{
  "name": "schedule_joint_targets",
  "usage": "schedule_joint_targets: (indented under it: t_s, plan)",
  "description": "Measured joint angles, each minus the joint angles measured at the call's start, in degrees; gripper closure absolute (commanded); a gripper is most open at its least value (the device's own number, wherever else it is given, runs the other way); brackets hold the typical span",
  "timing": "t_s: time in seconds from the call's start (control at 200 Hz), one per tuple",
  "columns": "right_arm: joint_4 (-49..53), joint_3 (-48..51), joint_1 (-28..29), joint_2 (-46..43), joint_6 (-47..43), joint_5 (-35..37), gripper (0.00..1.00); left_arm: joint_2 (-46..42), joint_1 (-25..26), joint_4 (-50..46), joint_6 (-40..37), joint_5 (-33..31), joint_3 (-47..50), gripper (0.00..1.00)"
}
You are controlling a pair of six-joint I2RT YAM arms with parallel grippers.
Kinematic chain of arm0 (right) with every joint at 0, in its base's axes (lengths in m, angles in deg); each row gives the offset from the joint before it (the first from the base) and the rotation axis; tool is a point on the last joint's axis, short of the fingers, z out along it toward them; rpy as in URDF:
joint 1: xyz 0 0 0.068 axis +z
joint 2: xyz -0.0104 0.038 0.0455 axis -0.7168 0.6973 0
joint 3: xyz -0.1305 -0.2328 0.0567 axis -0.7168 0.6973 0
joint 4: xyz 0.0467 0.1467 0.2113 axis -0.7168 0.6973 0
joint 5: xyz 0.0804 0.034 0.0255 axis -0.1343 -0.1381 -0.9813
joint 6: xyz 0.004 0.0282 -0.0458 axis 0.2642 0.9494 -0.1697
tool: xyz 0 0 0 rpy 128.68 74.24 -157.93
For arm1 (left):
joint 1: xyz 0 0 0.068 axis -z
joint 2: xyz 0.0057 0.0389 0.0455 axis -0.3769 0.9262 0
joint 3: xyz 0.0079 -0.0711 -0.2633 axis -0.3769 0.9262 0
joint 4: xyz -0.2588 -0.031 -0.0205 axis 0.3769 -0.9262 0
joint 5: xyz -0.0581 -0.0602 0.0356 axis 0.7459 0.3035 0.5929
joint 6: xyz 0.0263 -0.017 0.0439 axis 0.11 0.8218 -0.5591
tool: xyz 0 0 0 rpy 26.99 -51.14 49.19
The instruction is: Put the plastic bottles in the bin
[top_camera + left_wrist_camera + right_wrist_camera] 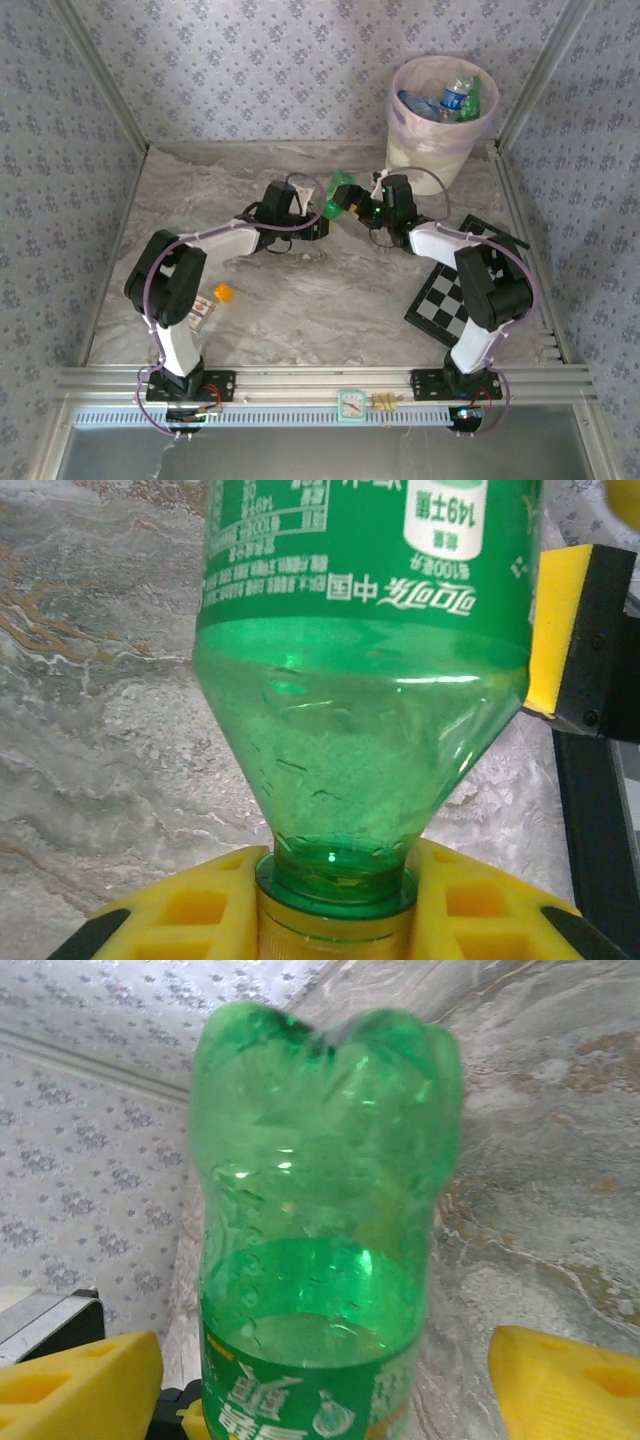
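- The table [300, 290]: the green bottle [338, 190] hangs above its middle, between the two arms. If dropped here, it would likely roll out of easy reach.
- The bin [425, 150] stands at the far right corner. Bottles [455, 98] inside reach near its rim, so another might bounce out.
- The green bottle looks thin and slick, and a hard squeeze could dent it and make it slip.
- Left gripper [335, 910]: clamped tight on the neck by the cap. Letting go too early would drop the bottle.
- Right gripper [325, 1380]: fingers [80, 1380] apart either side of the body, gripping nothing. Closing off-centre could twist the bottle loose.
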Motion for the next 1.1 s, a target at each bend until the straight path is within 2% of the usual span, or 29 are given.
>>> schedule_joint_targets:
  t_s: [0.18, 0.42, 0.51, 0.74, 0.94, 1.035, 1.064, 1.099]
  plan:
    - [-1.64, -0.96, 0.35, 1.05, 0.5, -0.57, 0.27, -0.98, 0.68, 1.18, 0.74, 0.39, 0.0, 0.77]
    - [-2.34, -1.51, 0.37, 1.49, 0.76, -1.46, 0.44, -1.16, 1.03, 1.36, 1.25, 0.57, 0.11, 0.74]
    - [-2.25, -1.53, 0.35, 1.49, 0.74, -1.6, 0.46, -1.22, 1.05, 1.38, 1.38, 0.55, 0.22, 0.66]
    - [0.15, -1.64, -0.28, 1.4, -1.66, -1.22, 0.46, -3.8, 1.09, 1.31, 1.95, -0.96, 1.62, 0.33]
    - [12.79, -4.74, -4.07, -2.32, -9.2, 1.51, 0.46, -8.85, 1.03, 1.33, 2.25, -5.22, 4.11, 0.14]
    - [20.26, -10.25, -5.86, -5.66, -14.56, 3.48, 0.45, -10.73, 0.63, 1.31, 2.75, -8.17, 5.57, 0.08]
    - [22.23, -12.55, -6.34, -6.73, -16.28, 4.11, 0.45, -11.19, 0.48, 1.33, 2.97, -9.09, 6.05, 0.01]
    - [23.82, -14.86, -6.8, -7.8, -17.97, 4.55, 0.45, -11.58, 0.11, 1.33, 3.3, -10.08, 6.58, 0.0]
